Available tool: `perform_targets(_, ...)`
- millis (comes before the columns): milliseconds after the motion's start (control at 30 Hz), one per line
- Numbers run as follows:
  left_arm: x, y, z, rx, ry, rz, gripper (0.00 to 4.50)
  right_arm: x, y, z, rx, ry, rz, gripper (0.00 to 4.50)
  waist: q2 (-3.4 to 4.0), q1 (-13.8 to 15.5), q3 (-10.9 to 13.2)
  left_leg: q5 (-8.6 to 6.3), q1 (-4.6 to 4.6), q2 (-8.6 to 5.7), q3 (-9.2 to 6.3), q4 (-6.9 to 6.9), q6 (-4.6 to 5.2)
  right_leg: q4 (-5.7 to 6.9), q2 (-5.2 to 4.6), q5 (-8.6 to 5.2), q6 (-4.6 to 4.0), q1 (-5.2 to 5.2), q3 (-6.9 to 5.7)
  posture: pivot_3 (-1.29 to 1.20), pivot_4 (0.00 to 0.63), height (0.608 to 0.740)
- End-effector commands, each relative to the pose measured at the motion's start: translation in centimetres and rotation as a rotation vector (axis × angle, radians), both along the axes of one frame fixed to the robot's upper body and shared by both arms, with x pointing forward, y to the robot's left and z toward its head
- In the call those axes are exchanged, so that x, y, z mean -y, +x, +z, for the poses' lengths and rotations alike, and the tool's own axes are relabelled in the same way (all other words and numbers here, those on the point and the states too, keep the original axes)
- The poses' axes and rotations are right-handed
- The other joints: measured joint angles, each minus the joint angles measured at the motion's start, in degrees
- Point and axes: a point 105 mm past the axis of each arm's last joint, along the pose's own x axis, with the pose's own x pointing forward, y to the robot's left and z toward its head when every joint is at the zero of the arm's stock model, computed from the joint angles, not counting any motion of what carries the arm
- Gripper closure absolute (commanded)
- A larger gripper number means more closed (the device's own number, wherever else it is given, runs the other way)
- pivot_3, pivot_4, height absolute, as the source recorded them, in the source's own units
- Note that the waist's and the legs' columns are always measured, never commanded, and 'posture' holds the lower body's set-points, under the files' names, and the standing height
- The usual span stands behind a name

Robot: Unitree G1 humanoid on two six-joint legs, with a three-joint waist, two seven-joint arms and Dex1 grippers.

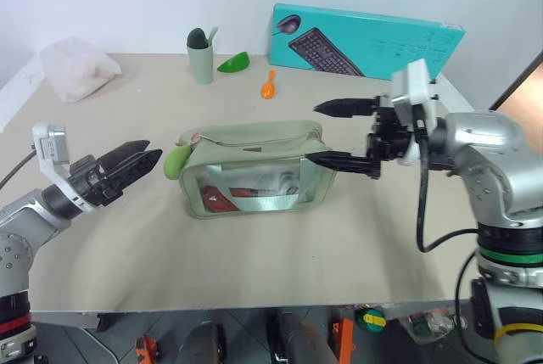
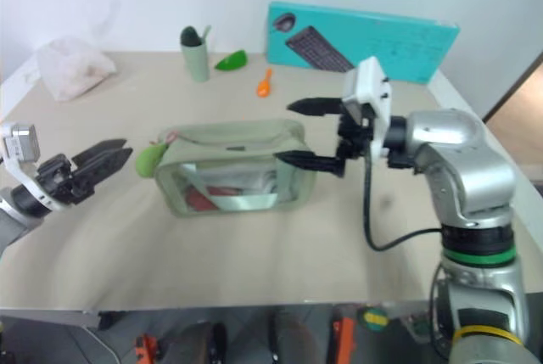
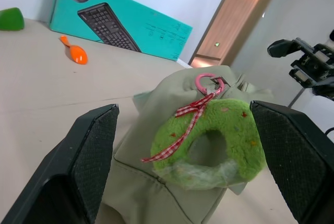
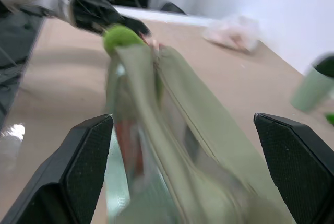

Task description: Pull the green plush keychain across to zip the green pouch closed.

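Both grippers released: left gripper [image 1: 151,157] should close squarely on green plush keychain [image 1: 176,160] at green pouch [image 1: 254,169] left-centre end, right gripper [image 1: 321,133] bracing; zipper possibly already shut.

We see lots of bare table [image 1: 254,271] along the near edge, with room to pass. The green pouch [image 1: 254,169] sits in the middle, in the way. By the far edge stand a cup [image 1: 200,58], a keyboard box [image 1: 365,37] and a plastic bag [image 1: 76,67].
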Motion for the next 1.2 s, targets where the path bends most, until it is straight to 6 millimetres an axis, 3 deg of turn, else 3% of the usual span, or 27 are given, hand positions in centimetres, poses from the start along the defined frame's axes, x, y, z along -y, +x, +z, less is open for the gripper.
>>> perform_targets(33, 0.1, -1.7, 2.5, 0.085, 0.017, -0.059, 0.32, 3.1, 0.7, 0.2, 0.035, -0.037, -0.127, 0.04, 0.00, -0.1, 0.0, 0.00, 0.01, 0.01, 0.02, 0.00, 0.00, 0.00, 0.00, 0.00, 0.00, 0.00, 0.01, 0.00, 0.150, 0.740)
perform_targets(133, 0.2, -2.7, 3.4, 0.099, 0.038, -0.102, 0.32, 4.6, 1.3, -0.8, 0.017, -0.080, -0.187, 0.04, 0.00, -0.1, 0.0, 0.00, 0.02, 0.00, 0.07, 0.01, 0.00, 0.00, 0.00, 0.00, 0.01, -0.01, 0.05, 0.00, 0.150, 0.740)
perform_targets(267, -0.1, -3.8, 3.5, 0.078, 0.100, -0.125, 0.32, 4.8, 1.5, -1.6, -0.012, -0.075, -0.190, 0.04, 0.03, -0.4, 0.0, 0.00, 0.05, 0.04, 0.07, 0.00, 0.00, 0.00, 0.04, 0.00, 0.01, -0.02, 0.05, 0.00, 0.150, 0.740)
perform_targets(400, 0.0, -4.9, 3.2, 0.055, 0.183, -0.152, 0.32, 3.3, 2.4, -3.5, -0.056, -0.087, -0.168, 0.04, 0.04, -0.7, 0.0, 0.00, 0.06, 0.08, 0.07, -0.03, 0.00, 0.00, 0.07, -0.02, -0.02, -0.03, 0.04, 0.00, 0.150, 0.740)
perform_targets(600, 2.2, -5.6, 3.9, 0.100, 0.222, -0.233, 0.32, 1.9, 2.7, -4.3, -0.089, -0.076, -0.122, 0.04, 0.06, -0.6, 0.0, 0.02, 0.03, 0.04, 0.04, 0.00, -0.02, 0.00, 0.03, -0.02, -0.02, -0.02, 0.00, 0.00, 0.150, 0.740)
perform_targets(700, 2.4, -5.6, 3.4, 0.091, 0.223, -0.237, 0.32, 1.4, 2.8, -4.7, -0.096, -0.074, -0.106, 0.04, 0.06, -0.6, 0.0, 0.01, 0.03, 0.01, 0.05, -0.01, -0.02, 0.00, 0.03, -0.02, -0.01, -0.01, 0.06, 0.00, 0.150, 0.740)
perform_targets(800, 2.1, -5.5, 2.6, 0.061, 0.218, -0.221, 0.32, 1.0, 2.7, -4.8, -0.098, -0.065, -0.086, 0.84, 0.07, -0.7, 0.0, 0.01, 0.03, 0.01, 0.05, -0.04, -0.02, 0.00, 0.03, -0.03, -0.02, -0.03, 0.07, 0.00, 0.150, 0.740)
perform_targets(1067, 0.6, -4.8, 1.1, 0.009, 0.175, -0.138, 0.32, 1.0, 2.4, -5.0, -0.099, -0.068, -0.066, 3.66, 0.06, -0.7, 0.0, 0.02, 0.04, 0.03, 0.03, -0.04, -0.02, 0.00, 0.05, -0.04, -0.04, -0.02, 0.03, 0.00, 0.150, 0.740)
perform_targets(1167, -0.2, -4.3, 0.1, -0.016, 0.174, -0.081, 0.32, 1.0, 2.3, -5.1, -0.100, -0.072, -0.059, 4.45, 0.06, -0.7, 0.0, 0.02, 0.05, 0.05, 0.06, -0.03, -0.02, 0.00, 0.05, -0.04, -0.04, -0.03, 0.04, 0.00, 0.150, 0.740)
perform_targets(1200, -0.5, -4.0, -0.4, -0.031, 0.179, -0.058, 0.32, 1.0, 2.3, -5.1, -0.100, -0.073, -0.054, 4.45, 0.06, -0.7, 0.0, 0.02, 0.05, 0.05, 0.05, -0.03, -0.02, 0.00, 0.05, -0.04, -0.04, -0.02, 0.03, 0.00, 0.150, 0.740)
